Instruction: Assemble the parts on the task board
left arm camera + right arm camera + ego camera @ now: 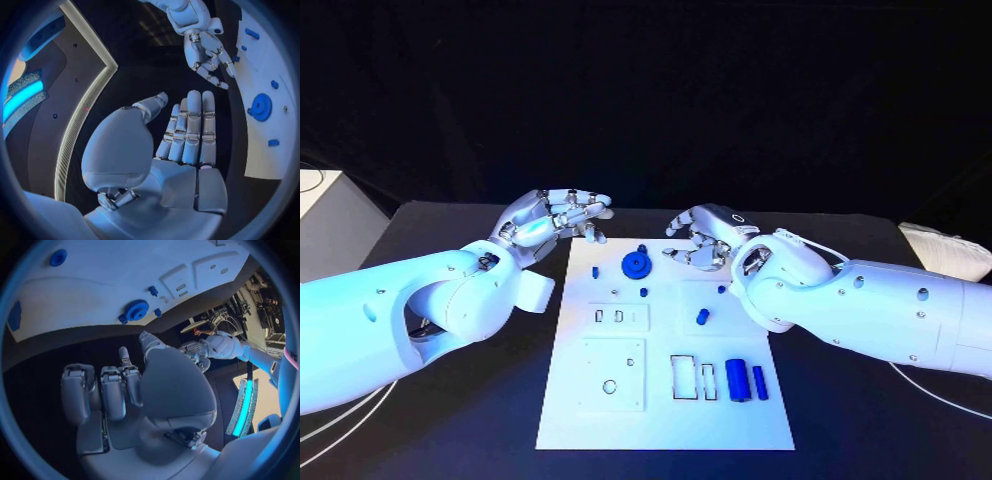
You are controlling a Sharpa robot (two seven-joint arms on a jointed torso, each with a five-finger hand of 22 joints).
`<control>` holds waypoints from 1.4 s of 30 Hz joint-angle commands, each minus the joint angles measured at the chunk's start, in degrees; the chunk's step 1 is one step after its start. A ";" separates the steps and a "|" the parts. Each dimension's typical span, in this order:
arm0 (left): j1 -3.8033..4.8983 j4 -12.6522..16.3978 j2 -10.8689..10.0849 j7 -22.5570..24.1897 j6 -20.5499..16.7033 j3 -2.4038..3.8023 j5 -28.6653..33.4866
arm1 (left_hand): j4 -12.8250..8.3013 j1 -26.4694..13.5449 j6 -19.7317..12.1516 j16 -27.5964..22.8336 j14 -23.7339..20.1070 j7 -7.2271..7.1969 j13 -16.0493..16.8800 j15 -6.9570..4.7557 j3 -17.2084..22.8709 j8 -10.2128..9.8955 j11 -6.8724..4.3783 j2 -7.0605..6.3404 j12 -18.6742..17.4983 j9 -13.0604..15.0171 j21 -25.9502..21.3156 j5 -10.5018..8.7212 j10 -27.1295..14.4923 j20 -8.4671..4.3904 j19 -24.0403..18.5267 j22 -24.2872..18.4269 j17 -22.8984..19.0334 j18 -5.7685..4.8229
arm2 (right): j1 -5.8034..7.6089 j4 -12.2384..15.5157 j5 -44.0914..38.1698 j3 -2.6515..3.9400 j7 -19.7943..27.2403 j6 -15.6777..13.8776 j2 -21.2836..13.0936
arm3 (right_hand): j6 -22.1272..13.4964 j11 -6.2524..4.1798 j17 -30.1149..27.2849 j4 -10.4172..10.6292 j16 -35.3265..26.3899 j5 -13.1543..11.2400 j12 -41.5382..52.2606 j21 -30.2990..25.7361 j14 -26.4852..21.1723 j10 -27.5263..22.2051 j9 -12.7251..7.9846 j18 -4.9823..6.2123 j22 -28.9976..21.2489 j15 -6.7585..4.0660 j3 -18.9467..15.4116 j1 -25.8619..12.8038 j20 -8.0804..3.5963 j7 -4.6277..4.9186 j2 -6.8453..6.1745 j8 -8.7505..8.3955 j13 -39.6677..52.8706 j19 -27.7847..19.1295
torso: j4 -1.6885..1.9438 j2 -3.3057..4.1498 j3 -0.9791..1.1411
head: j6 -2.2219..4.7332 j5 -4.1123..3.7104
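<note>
- Leftmost, the left hand (557, 216) hovers off the far-left corner of the task board (574, 420), over the black worktop (459, 225) — fingers extended and close together, holding nothing, palm bare in its wrist view.
- Next, on the board's far strip, the blue gear (636, 264) sits flat between the two hands, with a small blue peg (596, 271) just to its left and another small blue piece (643, 292) nearer the robot.
- Right of the gear, the right hand (704, 238) hangs over the board's far-right edge, fingers curled downward but gripping nothing that I can see.
- Judging by this layout, the gear lies roughly midway, slightly nearer the right hand — either could reach it by moving inward.
- Farther toward the robot, a short blue piece (704, 318) rests mid-board, and two blue cylinders (737, 380) lie side by side, long axes running away from the robot, beside the right arm.
</note>
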 commanded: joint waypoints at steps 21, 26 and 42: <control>0.05 0.15 0.42 0.26 0.84 0.04 0.17 | 0.09 0.04 -0.25 0.40 -0.39 0.06 0.07 0.05 0.26 -0.26 0.12 0.38 -0.20 0.05 0.18 0.15 -0.36 -0.02 -0.22 0.05 0.09 0.64 | -0.91 -7.51 7.37 -0.25 0.61 12.96 8.33 | -0.81 -0.84 13.09 -21.93 -0.17 5.43 0.50 0.44 5.39 2.50 -3.74 -0.23 11.11 -0.80 44.99 -13.70 -0.76 -0.70 3.24 -3.46 10.85 2.83 | 0.29 0.16 -0.05 | -0.64 0.30; 0.05 0.11 0.52 0.25 0.87 0.04 0.14 | 0.09 0.04 -0.25 0.40 -0.39 0.06 0.07 0.05 0.26 -0.26 0.12 0.38 -0.20 0.05 0.18 0.15 -0.36 -0.02 -0.22 0.05 0.09 0.64 | -1.12 -8.54 7.08 -0.32 0.35 13.21 9.36 | -0.82 -0.90 13.08 -22.04 -0.18 5.33 0.52 0.39 5.39 2.51 -3.76 -0.21 11.08 -0.83 45.06 -13.84 -0.77 -0.77 3.35 -3.46 10.87 2.79 | 0.23 0.13 0.01 | -0.78 0.29; 0.05 0.02 0.45 0.21 0.91 0.04 0.13 | 0.09 0.04 -0.25 0.40 -0.39 0.06 0.07 0.05 0.26 -0.26 0.12 0.38 -0.20 0.05 0.18 0.15 -0.36 -0.02 -0.22 0.05 0.09 0.64 | -1.33 -8.69 4.98 -0.36 -0.15 10.18 9.41 | -0.76 -0.89 13.06 -22.47 -0.19 4.79 0.53 0.36 5.38 2.53 -3.82 -0.20 11.07 -0.87 45.36 -14.43 -0.83 -0.72 3.80 -3.44 10.89 2.77 | 0.15 0.02 0.09 | -0.89 0.44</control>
